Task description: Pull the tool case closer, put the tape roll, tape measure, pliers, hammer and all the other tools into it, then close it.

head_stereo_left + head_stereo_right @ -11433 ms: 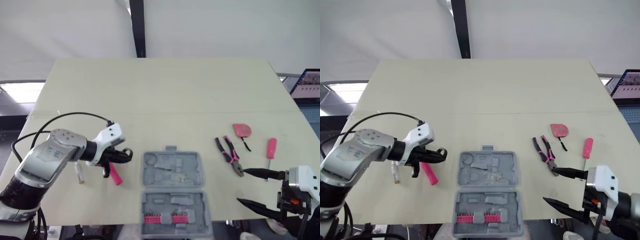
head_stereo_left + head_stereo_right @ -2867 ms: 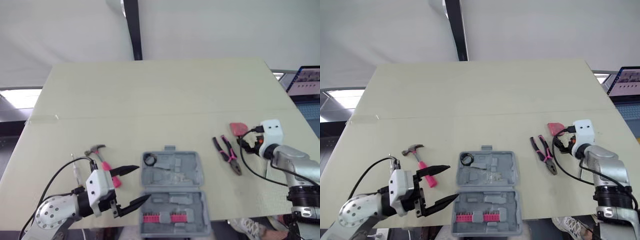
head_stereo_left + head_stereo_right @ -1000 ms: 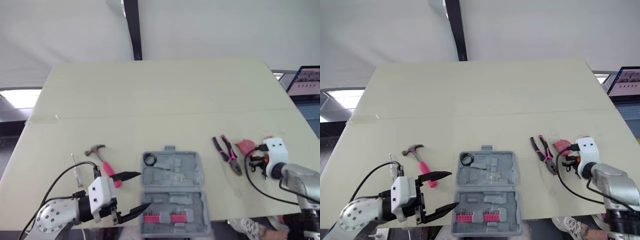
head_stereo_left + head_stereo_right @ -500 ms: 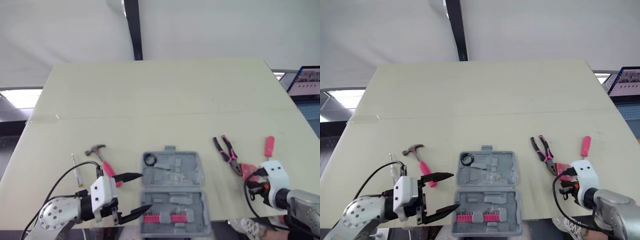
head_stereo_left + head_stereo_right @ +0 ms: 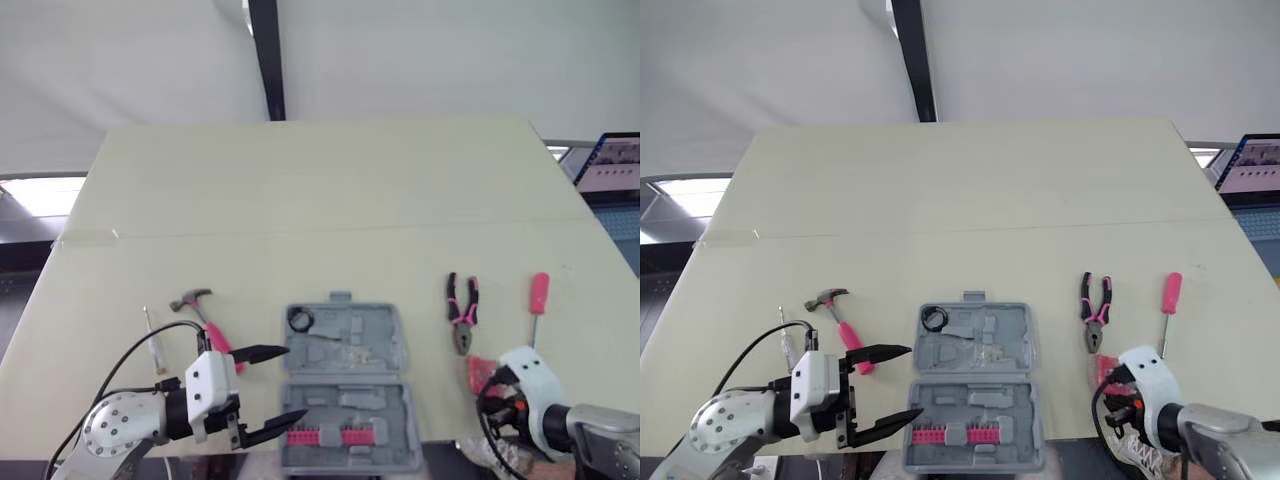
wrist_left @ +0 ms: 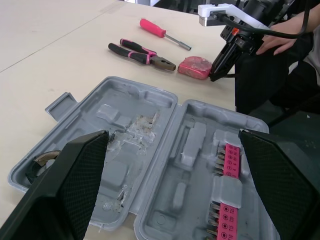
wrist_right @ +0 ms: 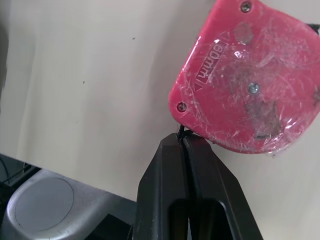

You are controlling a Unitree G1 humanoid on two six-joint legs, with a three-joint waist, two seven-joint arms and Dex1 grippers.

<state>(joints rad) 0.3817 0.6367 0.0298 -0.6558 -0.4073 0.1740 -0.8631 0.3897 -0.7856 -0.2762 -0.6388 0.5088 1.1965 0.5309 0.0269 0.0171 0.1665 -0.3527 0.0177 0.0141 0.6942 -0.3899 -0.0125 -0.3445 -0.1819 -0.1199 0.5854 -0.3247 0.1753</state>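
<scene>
The tool case [image 5: 345,350] is grey, the tape measure [image 7: 250,85] red, the pliers [image 5: 461,312] pink and black, the hammer [image 5: 205,318] pink-handled.

Tool case [image 5: 345,385] centre, at the table's [image 5: 320,200] near edge, tape roll [image 5: 299,320] in its far-left pocket. Hammer [image 5: 205,318] just left of it, slim tool [image 5: 152,340] further left. To the right: pliers [image 5: 461,312], then screwdriver [image 5: 538,300], with tape measure [image 5: 478,372] in front of the pliers.

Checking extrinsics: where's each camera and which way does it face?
Eye views: head, facing forward and down over the table; both arms show, left fingers open.
Left wrist view: on that wrist, facing across the open tool case toward the pliers; its fingers frame it.
Right wrist view: on that wrist, facing down at the tape measure; right fingers shut on its cord.
Shared: all views show the tape measure.
</scene>
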